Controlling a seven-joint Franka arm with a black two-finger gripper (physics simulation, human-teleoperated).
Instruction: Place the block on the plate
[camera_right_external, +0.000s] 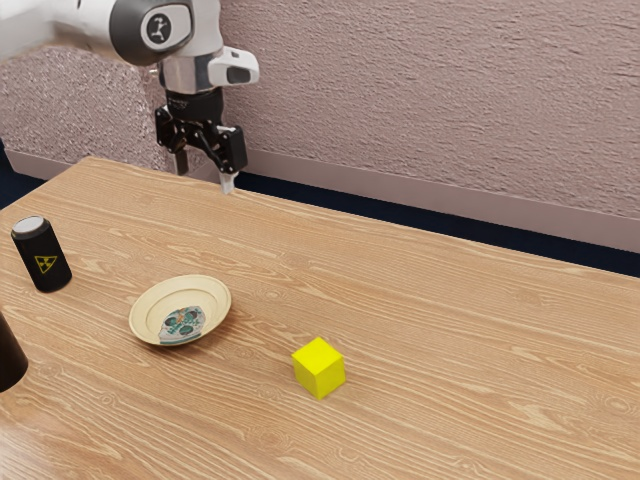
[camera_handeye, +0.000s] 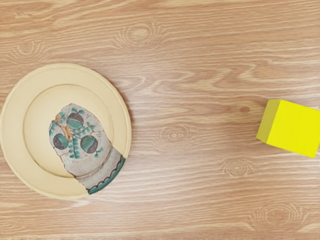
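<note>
High above the table's far edge, the black gripper (camera_right_external: 204, 180) hangs open in the exterior view, its two fingers well apart and nothing between them. The yellow block (camera_right_external: 319, 368) rests on the wooden table, apart from the plate, toward the exterior view's right of it. The cream plate (camera_right_external: 217, 310) carries a painted blue-green pattern. From the wrist view, both the plate (camera_handeye: 37, 175) and the block (camera_handeye: 294, 128) are seen from above, with bare wood between them.
A black can (camera_right_external: 42, 256) with a yellow symbol stands behind the plate, toward the exterior view's left. Another dark object (camera_right_external: 8, 356) is cut off by that view's left edge. The wooden table (camera_right_external: 450, 330) extends to the right, with a textured wall (camera_right_external: 430, 110) behind.
</note>
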